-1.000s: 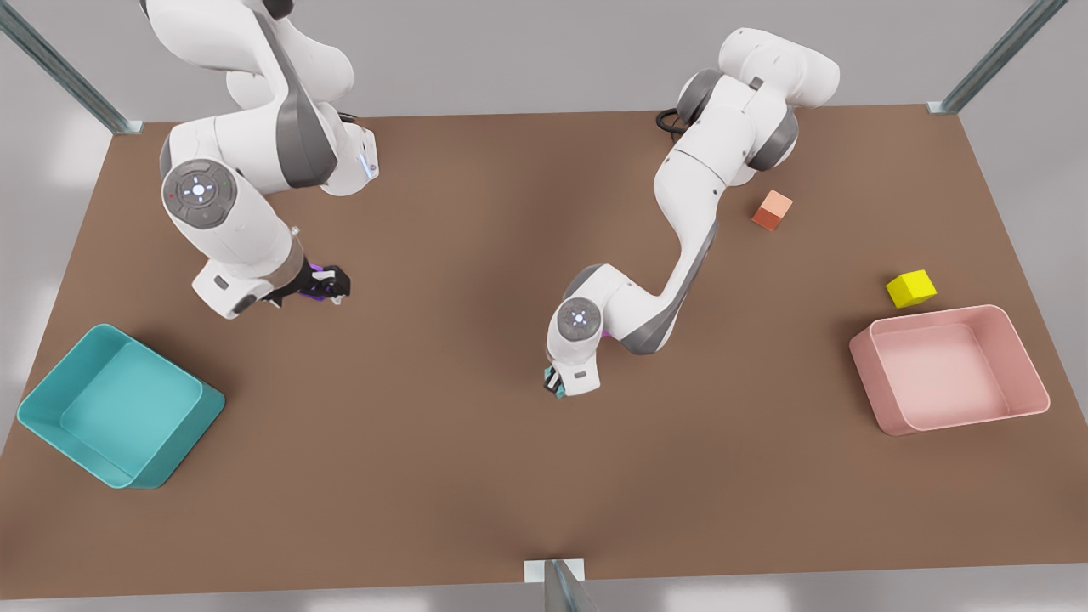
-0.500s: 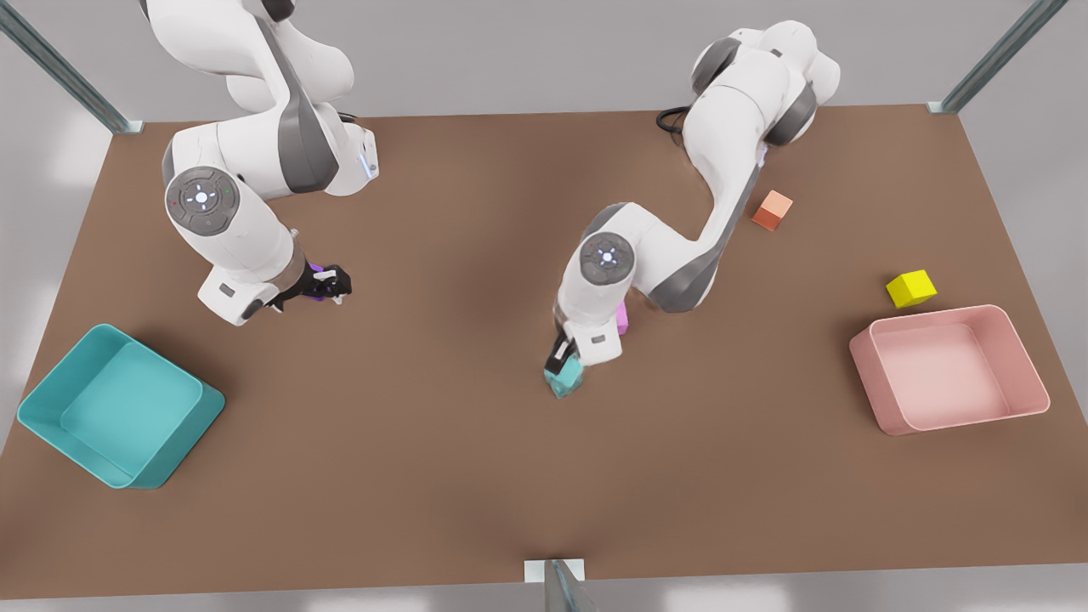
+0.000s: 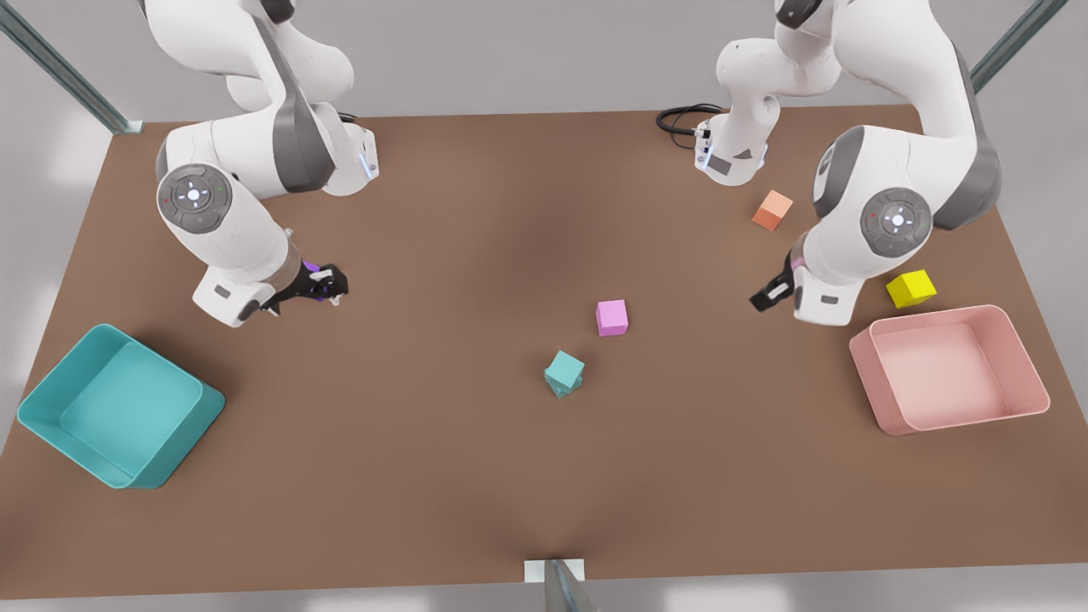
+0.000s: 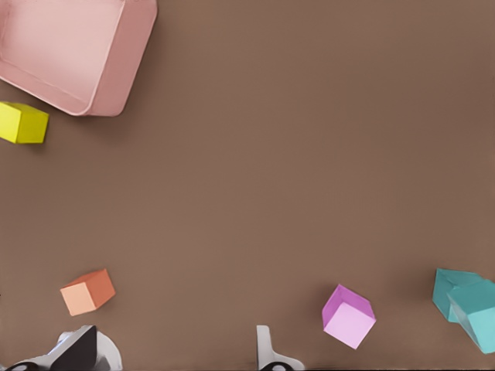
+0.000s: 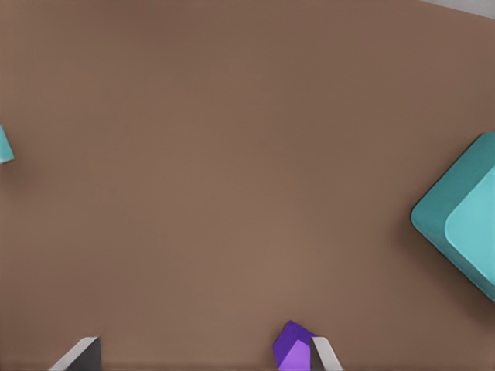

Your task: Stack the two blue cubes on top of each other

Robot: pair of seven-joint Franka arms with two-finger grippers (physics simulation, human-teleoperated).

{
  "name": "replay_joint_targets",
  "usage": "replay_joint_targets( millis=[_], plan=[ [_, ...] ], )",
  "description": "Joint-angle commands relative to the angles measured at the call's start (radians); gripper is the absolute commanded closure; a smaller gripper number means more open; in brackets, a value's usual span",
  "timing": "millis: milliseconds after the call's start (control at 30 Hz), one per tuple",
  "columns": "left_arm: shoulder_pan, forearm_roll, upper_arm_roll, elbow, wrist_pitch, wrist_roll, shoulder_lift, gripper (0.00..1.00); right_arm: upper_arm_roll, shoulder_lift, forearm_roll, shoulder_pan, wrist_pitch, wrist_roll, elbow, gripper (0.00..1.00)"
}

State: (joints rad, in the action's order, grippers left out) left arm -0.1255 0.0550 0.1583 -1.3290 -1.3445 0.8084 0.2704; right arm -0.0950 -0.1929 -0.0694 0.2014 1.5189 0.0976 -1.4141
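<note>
Mid-table, the blue cubes [image 3: 564, 374] sit stacked, job looks done. My left gripper [image 3: 772, 294] is parked clear, fingers apart w/ nothing; right gripper [image 3: 321, 284] hangs open over a purple cube [image 5: 294, 349], waiting.

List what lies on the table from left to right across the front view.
Teal bin → purple cube under the right tool → stacked blue cubes → pink cube → left tool, and orange cube farther back → yellow cube → pink bin.
</note>
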Motion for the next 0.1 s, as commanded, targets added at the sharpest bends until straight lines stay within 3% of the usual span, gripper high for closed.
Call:
replay_joint_targets(
  millis=[0, 67],
  plan=[
    [0.0, -0.015, 0.0, 0.001, 0.002, -0.738, 0.0, 0.0, 0.0, 0.0, 0.0, 0.001, 0.0, -0.032, 0.001, 0.0],
    [0.0, -0.015, 0.0, 0.001, 0.004, -0.738, 0.0, 0.0, 0.0, 0.001, 0.0, -0.002, 0.0, -0.033, 0.001, 0.0]
  ],
)
